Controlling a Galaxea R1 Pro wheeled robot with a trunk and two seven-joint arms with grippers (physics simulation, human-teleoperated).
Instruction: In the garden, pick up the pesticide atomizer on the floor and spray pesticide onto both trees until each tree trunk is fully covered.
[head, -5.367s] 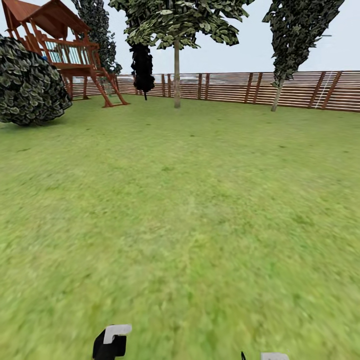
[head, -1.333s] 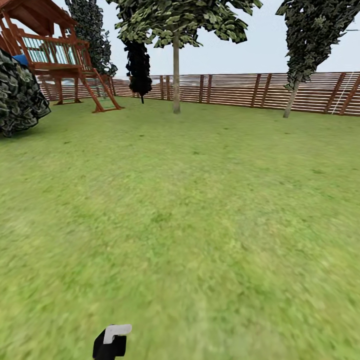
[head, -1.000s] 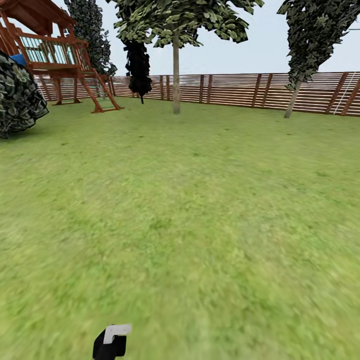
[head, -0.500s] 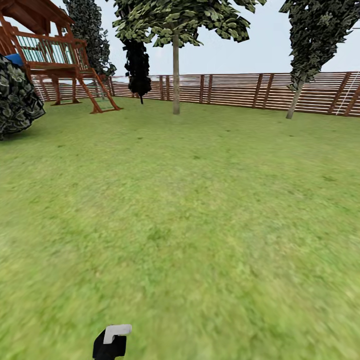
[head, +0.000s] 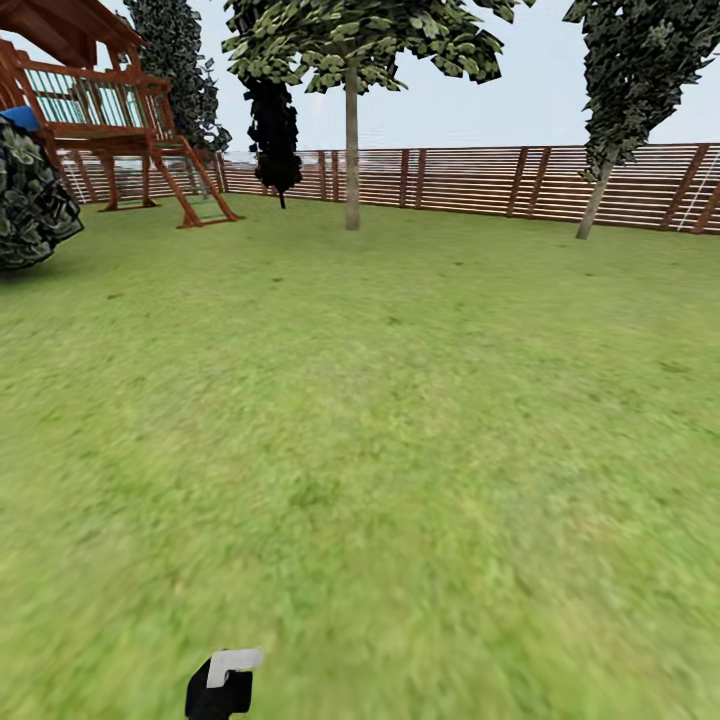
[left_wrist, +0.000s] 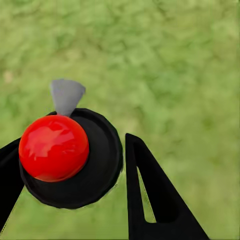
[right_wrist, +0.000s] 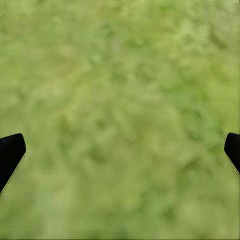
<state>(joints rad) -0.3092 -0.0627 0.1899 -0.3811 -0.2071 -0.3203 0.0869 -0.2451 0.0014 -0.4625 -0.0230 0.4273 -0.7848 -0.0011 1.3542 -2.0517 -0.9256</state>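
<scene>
The pesticide atomizer (left_wrist: 67, 157) has a red ball top, a round black body and a grey nozzle. My left gripper (left_wrist: 75, 187) is shut on it, one black finger (left_wrist: 150, 195) on each side, over grass. In the head view the atomizer (head: 224, 682) pokes up at the bottom edge, black with a white nozzle. Two trees stand far ahead by the fence: one with a straight pale tree trunk (head: 352, 150) at centre, one with a leaning trunk (head: 594, 200) at right. My right gripper (right_wrist: 120, 152) is open above bare grass.
The garden lawn (head: 400, 400) stretches to a brown slat fence (head: 480, 180). A wooden play structure (head: 110, 110) and a round dark bush (head: 30, 195) stand at the far left. A dark narrow tree (head: 275, 125) is near the fence.
The whole head view has shifted as the robot moves: the bush has slid off to the left and the fence and trees sit a little lower and nearer. The atomizer stays held.
</scene>
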